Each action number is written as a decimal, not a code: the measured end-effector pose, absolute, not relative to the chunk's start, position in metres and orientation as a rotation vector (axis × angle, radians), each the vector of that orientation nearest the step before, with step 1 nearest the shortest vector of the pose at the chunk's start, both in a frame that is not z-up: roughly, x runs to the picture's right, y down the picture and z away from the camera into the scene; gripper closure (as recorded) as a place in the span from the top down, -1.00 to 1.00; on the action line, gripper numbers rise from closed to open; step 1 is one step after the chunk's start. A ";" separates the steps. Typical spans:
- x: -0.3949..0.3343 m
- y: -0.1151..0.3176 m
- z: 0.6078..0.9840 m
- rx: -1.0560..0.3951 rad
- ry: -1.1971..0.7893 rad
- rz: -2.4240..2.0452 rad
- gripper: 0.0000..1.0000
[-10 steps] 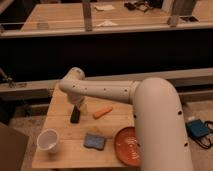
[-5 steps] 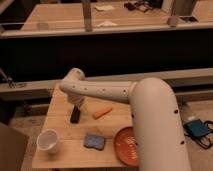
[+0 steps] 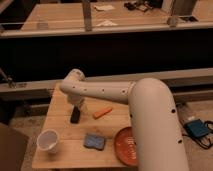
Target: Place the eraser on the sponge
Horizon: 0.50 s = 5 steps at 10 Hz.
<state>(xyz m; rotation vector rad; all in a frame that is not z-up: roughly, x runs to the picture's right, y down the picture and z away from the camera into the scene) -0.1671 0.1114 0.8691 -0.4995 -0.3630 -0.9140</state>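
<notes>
The black eraser (image 3: 75, 115) lies on the left part of the wooden table (image 3: 62, 157). My gripper (image 3: 78, 106) hangs at the end of the white arm, right over the eraser's far end and hiding part of it; its jaws stand open above that end. The blue sponge (image 3: 94, 142) rests flat nearer the table's front edge, to the right of the eraser and apart from it.
A white cup (image 3: 48, 140) stands at the front left. An orange stick (image 3: 102, 112) lies just right of the eraser. An orange plate (image 3: 125, 146) sits at the front right, partly behind the arm. A dark counter runs behind the table.
</notes>
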 end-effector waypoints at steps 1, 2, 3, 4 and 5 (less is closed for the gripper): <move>-0.167 0.112 0.871 -0.501 -0.365 -0.918 0.60; -0.167 0.113 0.873 -0.501 -0.366 -0.924 0.60; -0.166 0.113 0.874 -0.500 -0.365 -0.928 0.60; -0.166 0.113 0.875 -0.497 -0.364 -0.935 0.60; -0.165 0.114 0.877 -0.497 -0.364 -0.939 0.60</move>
